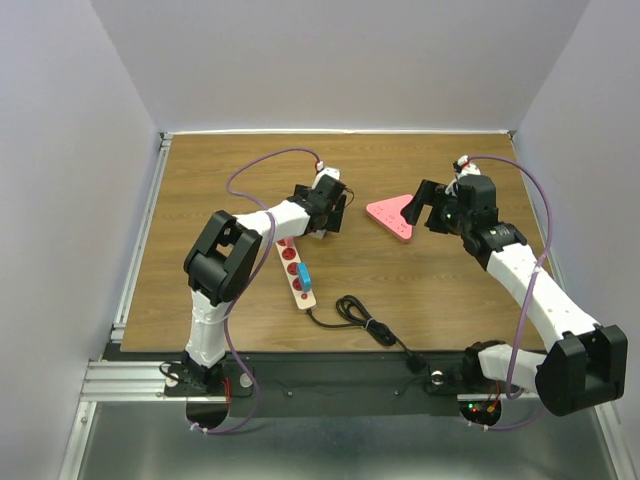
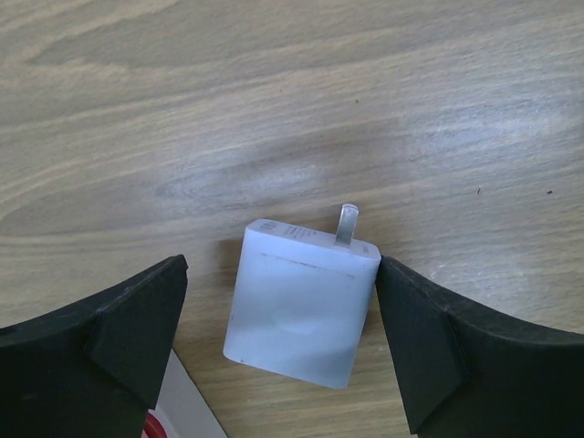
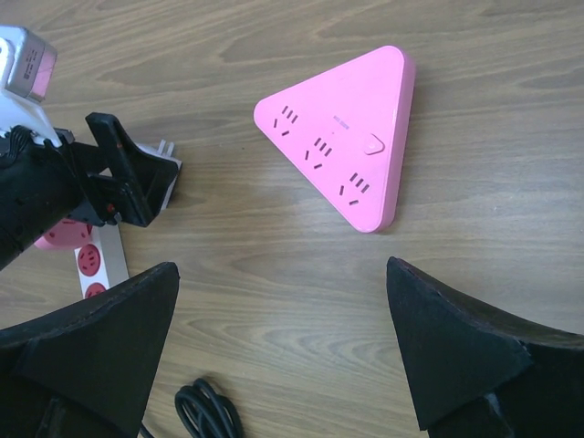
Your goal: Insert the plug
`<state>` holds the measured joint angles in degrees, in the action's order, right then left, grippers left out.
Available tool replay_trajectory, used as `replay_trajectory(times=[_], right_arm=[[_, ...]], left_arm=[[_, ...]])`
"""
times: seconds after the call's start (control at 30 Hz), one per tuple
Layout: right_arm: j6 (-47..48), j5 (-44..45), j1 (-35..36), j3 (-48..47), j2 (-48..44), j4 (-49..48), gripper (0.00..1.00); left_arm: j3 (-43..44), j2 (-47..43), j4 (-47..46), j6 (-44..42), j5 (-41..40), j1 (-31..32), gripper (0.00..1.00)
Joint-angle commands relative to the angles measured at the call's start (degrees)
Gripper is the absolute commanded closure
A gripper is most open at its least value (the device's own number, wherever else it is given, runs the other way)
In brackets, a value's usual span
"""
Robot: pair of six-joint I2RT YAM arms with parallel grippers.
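Note:
A white plug (image 2: pixel 306 306) lies flat on the wooden table, its metal prong (image 2: pixel 348 223) pointing away from me. My left gripper (image 2: pixel 281 274) is low over it with jaws open on either side; the right finger (image 2: pixel 420 338) is at the plug's corner, the left finger (image 2: pixel 137 328) stands apart. From above the left gripper (image 1: pixel 328 215) hides most of the plug. A pink triangular socket block (image 1: pixel 392 217) lies right of it, also in the right wrist view (image 3: pixel 342 137). My right gripper (image 1: pixel 425 212) is open and empty beside the pink block.
A white power strip with red sockets (image 1: pixel 296 268) lies near-left of the plug, a blue piece (image 1: pixel 303 272) on it; it shows in the right wrist view (image 3: pixel 91 260). Its coiled black cable (image 1: pixel 365 322) runs toward the table's front edge. Walls enclose the table.

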<state>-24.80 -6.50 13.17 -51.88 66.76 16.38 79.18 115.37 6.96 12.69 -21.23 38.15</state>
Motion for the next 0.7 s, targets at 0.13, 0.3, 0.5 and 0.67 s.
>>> replay_trajectory(times=[0.13, 0.3, 0.5, 0.67], right_arm=[[1.77, -0.88, -0.51, -0.15, -1.11, -1.97, 0.0], [2.3, -1.06, -0.51, 0.28, -2.42, -2.32, 0.0], [-1.12, -9.74, -0.43, 5.55, -4.54, -11.88, 0.04], [-3.42, -12.58, 2.11, 9.16, -3.66, -19.46, 0.08]], left_arm=[[0.71, -0.33, 2.35, 1.73, 4.34, 0.17, 0.48], [0.89, -0.67, 2.62, 3.21, 7.78, 0.08, 0.99], [1.86, -6.03, -0.44, 12.17, 17.79, -0.01, 1.0], [1.68, -9.46, -6.08, 21.22, 27.37, -0.01, 1.0]])
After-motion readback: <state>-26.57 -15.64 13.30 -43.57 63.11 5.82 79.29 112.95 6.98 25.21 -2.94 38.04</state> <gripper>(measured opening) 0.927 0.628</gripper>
